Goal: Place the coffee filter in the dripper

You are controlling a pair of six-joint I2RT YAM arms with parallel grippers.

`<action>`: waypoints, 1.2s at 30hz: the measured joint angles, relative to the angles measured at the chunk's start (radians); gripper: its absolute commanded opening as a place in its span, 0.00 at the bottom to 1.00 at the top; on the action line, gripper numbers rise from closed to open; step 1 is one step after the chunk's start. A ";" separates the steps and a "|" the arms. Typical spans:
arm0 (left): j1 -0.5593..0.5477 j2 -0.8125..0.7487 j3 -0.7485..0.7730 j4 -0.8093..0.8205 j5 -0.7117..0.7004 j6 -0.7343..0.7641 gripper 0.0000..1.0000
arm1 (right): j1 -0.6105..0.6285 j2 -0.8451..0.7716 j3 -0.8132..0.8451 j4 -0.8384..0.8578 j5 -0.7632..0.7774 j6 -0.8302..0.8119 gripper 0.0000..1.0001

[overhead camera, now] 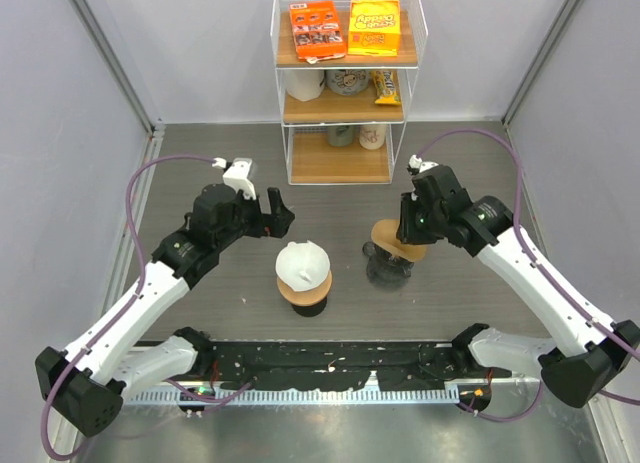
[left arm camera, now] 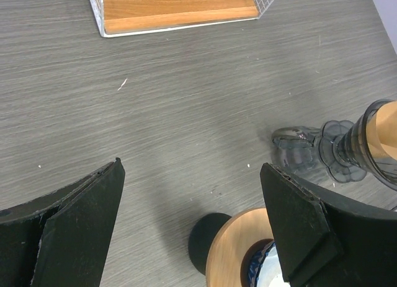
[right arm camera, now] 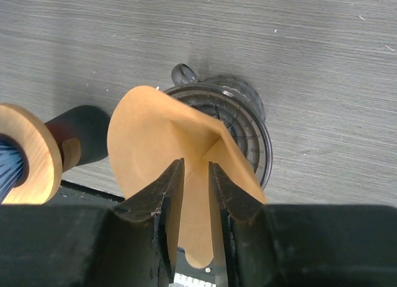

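The brown paper coffee filter (right arm camera: 155,129) lies crumpled and tilted over the mouth of the clear glass dripper (right arm camera: 251,110), covering its left half. In the top view the coffee filter (overhead camera: 393,235) sits on the dripper (overhead camera: 388,268) right of the table's centre. My right gripper (right arm camera: 196,164) hovers directly above the filter. Its jaws stand a narrow gap apart, with the paper's face showing through the gap and no pinch visible. My left gripper (left arm camera: 192,166) is wide open and holds nothing. It hangs behind a wooden stand (overhead camera: 303,295).
The wooden stand carries a stack of white filters (overhead camera: 303,263), just left of the dripper. A wire and wood shelf (overhead camera: 340,158) with snack boxes and cups stands at the back centre. Grey walls close in both sides.
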 measured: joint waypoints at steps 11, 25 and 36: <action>0.046 -0.005 -0.013 0.000 0.024 -0.017 0.99 | 0.023 0.083 -0.003 -0.001 0.024 -0.002 0.24; 0.071 -0.005 -0.019 0.002 0.058 -0.021 0.99 | 0.051 0.116 -0.026 -0.007 0.087 0.002 0.24; 0.083 -0.005 -0.023 0.001 0.073 -0.025 0.99 | 0.095 0.140 -0.040 -0.007 0.098 0.003 0.26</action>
